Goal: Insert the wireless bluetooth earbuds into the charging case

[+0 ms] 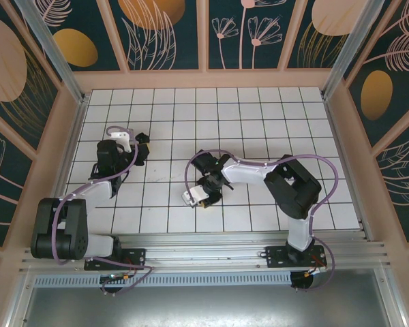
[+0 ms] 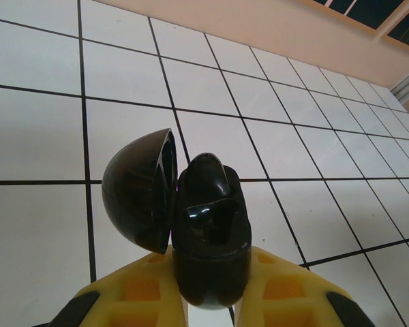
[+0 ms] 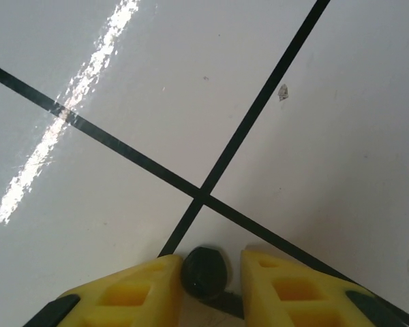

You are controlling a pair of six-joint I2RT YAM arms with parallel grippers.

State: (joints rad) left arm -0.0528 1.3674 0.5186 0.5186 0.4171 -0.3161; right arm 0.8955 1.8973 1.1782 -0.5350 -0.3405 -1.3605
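My left hand (image 2: pixel 209 289) clenches the open charging case (image 2: pixel 208 225). My right hand (image 3: pixel 211 279) flanks a black earbud (image 3: pixel 203 272); whether it grips, I cannot tell.

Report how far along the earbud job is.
Done: the black charging case is open, gripped by the left tool. In hand: the right tool brackets a small black earbud; grip unconfirmed. Left: seating it in the case. One bud sits inside already.

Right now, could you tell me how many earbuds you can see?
2: a small black earbud between the fingers of the right gripper, and another seated inside the open black charging case held by the left gripper.
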